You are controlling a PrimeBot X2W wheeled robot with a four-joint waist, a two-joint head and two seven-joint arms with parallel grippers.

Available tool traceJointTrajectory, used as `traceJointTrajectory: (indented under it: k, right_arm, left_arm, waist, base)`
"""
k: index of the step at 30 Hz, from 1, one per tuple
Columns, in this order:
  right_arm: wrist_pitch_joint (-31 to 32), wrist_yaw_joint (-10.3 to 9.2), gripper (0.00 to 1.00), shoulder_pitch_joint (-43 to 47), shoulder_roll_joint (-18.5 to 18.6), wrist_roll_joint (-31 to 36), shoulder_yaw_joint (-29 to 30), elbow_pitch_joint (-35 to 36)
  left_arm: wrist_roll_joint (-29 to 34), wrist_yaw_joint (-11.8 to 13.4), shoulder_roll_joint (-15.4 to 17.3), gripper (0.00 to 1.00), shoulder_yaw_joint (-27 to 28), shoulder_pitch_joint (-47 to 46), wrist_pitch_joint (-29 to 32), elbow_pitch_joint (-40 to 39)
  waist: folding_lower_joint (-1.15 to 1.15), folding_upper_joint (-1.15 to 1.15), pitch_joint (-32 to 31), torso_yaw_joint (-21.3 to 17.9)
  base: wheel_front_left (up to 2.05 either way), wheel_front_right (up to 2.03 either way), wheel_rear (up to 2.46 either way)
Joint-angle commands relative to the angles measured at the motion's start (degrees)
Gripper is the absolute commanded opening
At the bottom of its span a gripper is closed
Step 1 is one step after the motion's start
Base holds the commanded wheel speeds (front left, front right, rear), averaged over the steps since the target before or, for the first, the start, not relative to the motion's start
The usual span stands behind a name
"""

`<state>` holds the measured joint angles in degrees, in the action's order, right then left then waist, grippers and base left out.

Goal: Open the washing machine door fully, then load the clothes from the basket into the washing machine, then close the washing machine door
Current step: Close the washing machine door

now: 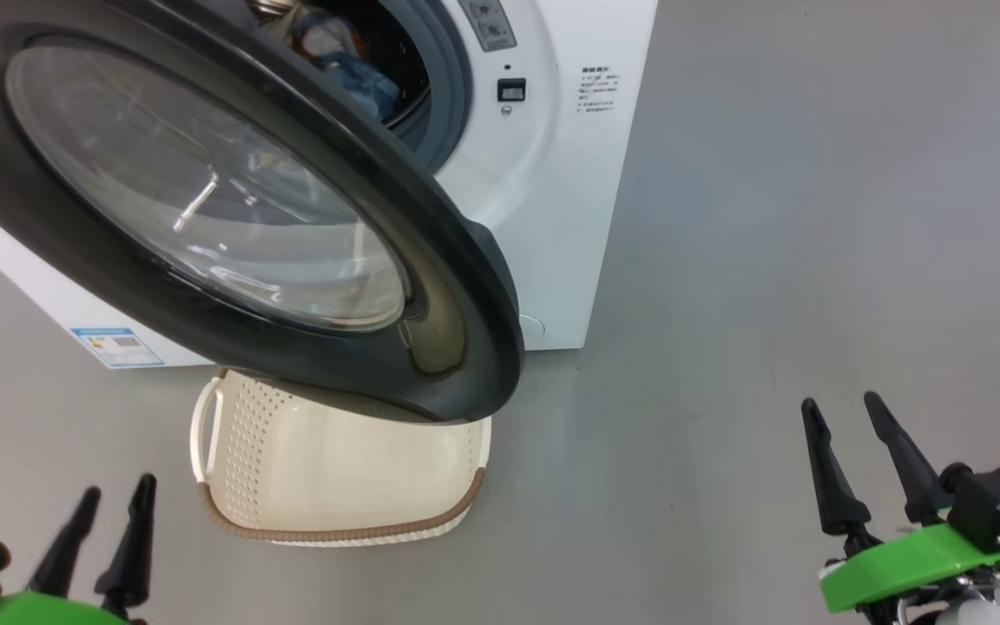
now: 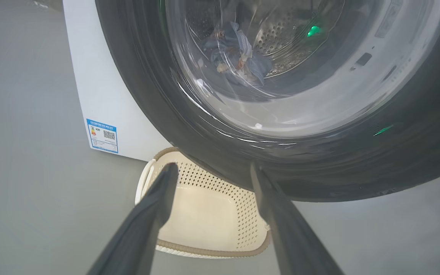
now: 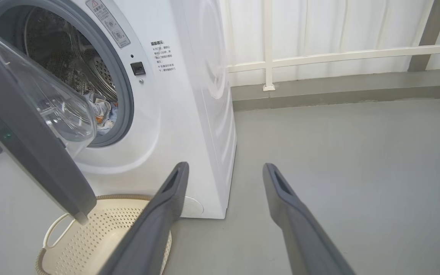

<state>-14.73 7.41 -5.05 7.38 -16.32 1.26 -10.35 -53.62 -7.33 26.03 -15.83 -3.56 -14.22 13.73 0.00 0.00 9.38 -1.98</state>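
1. Clothes [image 1: 352, 69] lie inside the steel drum of the washing machine [image 1: 552, 174]. They form a light blue bundle with orange and white patches, seen past the door's edge in the head view and through the glass in the left wrist view.
2. The washing machine door [image 1: 205, 191] stands partly open, swung out from the grey gasket. Its wide black ring and bulging clear window face the head camera.
3. The basket [image 1: 248, 434] sits on the grey floor [image 1: 769, 260] just in front of the machine, partly under the door's lower edge. Its brown rim, one white handle and cream perforated inside show.
4. The left gripper [image 1: 121, 486] hangs at the lower left of the head view. Its fingers are spread apart and hold nothing, and in its wrist view they point toward the basket and the door's lower rim without touching either.
5. The right gripper [image 1: 840, 401] hangs at the lower right over the floor, well apart from the machine. Its fingers are also spread and grip nothing.
6. A blue label sticker [image 1: 115, 345] marks the lower left corner of the machine's front.
7. A white railing [image 3: 319, 57] with a pale curtain behind it stands beyond the machine in the right wrist view.
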Motion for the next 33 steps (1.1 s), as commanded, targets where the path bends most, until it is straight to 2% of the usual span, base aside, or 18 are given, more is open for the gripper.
traceJointTrajectory:
  k: [1,2,9,15,20,32,33]
  right_arm:
    - [-0.3,0.08,1.00,0.6,0.4,-0.4,-0.6,1.2]
    - [-0.3,0.08,1.00,0.6,0.4,-0.4,-0.6,1.2]
    - [-0.3,0.08,1.00,0.7,0.2,-0.3,-0.1,1.4]
    - [-0.3,0.08,1.00,0.8,0.1,-0.3,0.0,1.5]
    - [-0.3,0.08,1.00,0.9,-0.2,-0.2,-0.1,1.5]
    - [-0.3,0.08,1.00,0.8,-0.2,-0.2,-0.4,1.4]
    - [-0.3,0.08,0.84,0.6,-0.3,-0.3,-0.5,1.3]
  left_arm:
    - [4.2,-0.2,0.6,1.00,4.7,-1.4,-0.8,-1.3]
    - [4.2,-0.2,0.6,1.00,4.7,-1.4,-0.8,-1.3]
    - [17.9,-0.2,-5.2,1.00,11.6,0.2,-0.8,-4.8]
    - [23.9,-0.2,-8.3,1.00,15.7,1.3,-0.8,-7.1]
    - [25.7,-0.2,-10.2,1.00,16.8,1.9,-0.8,-6.0]
    - [26.7,-0.2,-10.9,1.00,16.4,1.7,-0.8,-5.6]
    - [26.6,-0.2,-11.0,1.00,16.3,1.6,-0.8,-5.7]
  waist:
    - [0.00,0.00,0.2,-0.2]
    - [0.00,0.00,0.2,-0.2]
    - [0.00,0.00,0.3,-0.8]
    - [0.00,0.00,0.4,-1.0]
    - [0.00,0.00,0.4,-1.0]
    - [0.00,0.00,0.4,-0.3]
    - [0.00,0.00,0.4,-0.1]
  base:
    - [0.00,0.00,0.00]
    - [0.00,0.00,0.00]
    - [0.00,0.00,0.00]
    - [0.00,0.00,0.00]
    - [0.00,0.00,0.00]
    - [0.00,0.00,0.00]
    - [0.00,0.00,0.00]
